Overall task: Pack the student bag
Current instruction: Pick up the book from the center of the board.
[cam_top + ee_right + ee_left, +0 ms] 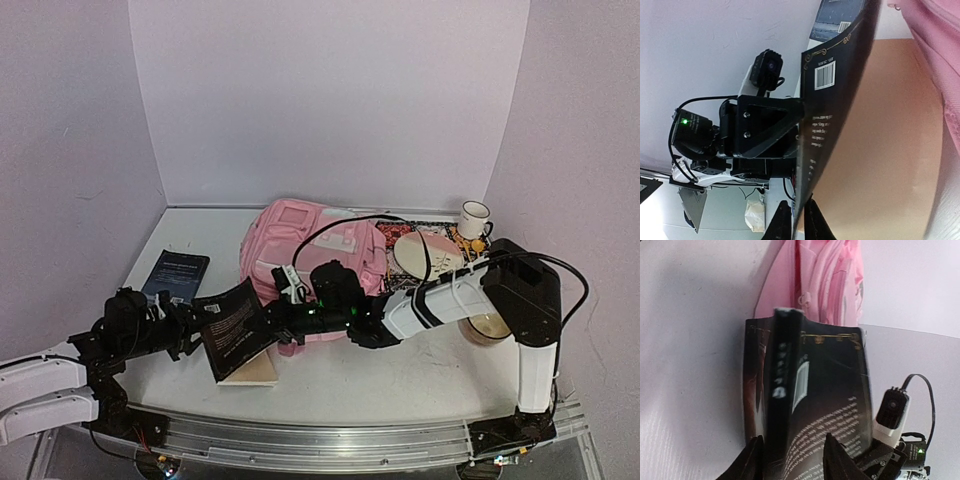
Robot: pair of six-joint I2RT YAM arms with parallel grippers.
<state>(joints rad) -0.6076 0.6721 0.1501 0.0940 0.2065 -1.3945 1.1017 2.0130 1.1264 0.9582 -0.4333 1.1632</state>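
The pink student bag [300, 240] lies at the middle back of the table; it also shows as pink fabric [825, 280] beyond the book and at the right edge [935, 60]. A black book [235, 325] is held up in front of it, partly open. My left gripper [200, 330] [792, 440] straddles its spine [780, 385] with a finger on each side, open. From the right, my right gripper [268, 322] [797, 202] pinches the thin edge of the black back cover [840, 75], peeled away from the tan page [890, 150].
A second dark book [175, 275] lies flat on the table at the left. At the back right sit a white mug [475, 218], a white disc [420, 250] on a patterned mat, and a bowl [487, 328] beside the right arm.
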